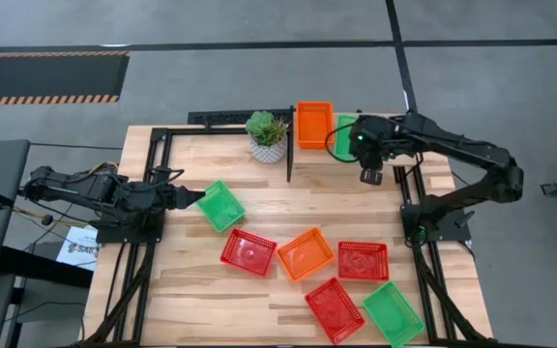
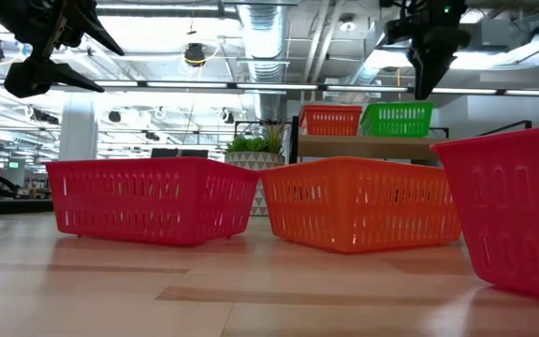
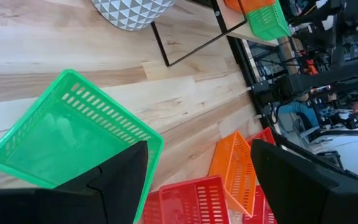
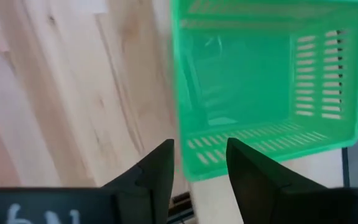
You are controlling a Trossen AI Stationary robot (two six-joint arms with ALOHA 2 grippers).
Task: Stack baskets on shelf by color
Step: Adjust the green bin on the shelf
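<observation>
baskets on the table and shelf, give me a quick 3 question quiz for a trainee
1. True or false: the shelf already holds an orange basket and a green basket.
2. How many red baskets lie on the table? A) two B) three C) five
3. Fill in: the open left gripper sits next to a ___ basket.

Key: 1 true. 2 B. 3 green. The right gripper hangs open near the shelf, holding nothing.

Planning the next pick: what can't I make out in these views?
High view: the right gripper covers part of the green basket.
Low view: the red basket and orange basket hide the table behind them; a second red basket is cut off by the edge.
</observation>
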